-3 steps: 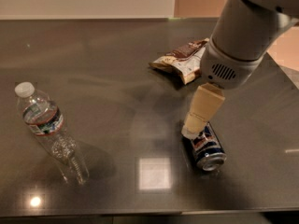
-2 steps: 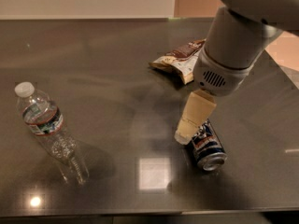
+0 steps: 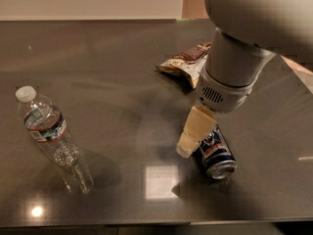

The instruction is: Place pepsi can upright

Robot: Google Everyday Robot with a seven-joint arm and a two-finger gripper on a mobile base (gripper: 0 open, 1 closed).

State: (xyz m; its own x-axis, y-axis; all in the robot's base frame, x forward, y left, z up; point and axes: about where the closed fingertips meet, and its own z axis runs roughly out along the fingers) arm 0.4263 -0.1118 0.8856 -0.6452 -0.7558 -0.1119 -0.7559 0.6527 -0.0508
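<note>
Shifted left, your gripper (image 3: 190,141) hangs beside the can (image 3: 217,153), lying unrighted on the table (image 3: 107,82); jaws' state: cannot tell.

The dark grey glossy worktop (image 3: 107,82) carries three objects, one of each kind. One small dark blue metal pepsi can (image 3: 217,153) with silver ends lies on its side toward the front right corner. One clear plastic water bottle (image 3: 51,136) with a white cap stands near the front left corner. One brown-and-white crinkled snack bag (image 3: 183,62) sits toward the far edge, right of the middle. One cream-coloured gripper (image 3: 188,146), on the single white arm (image 3: 234,67), hangs just beside the can's left flank.
</note>
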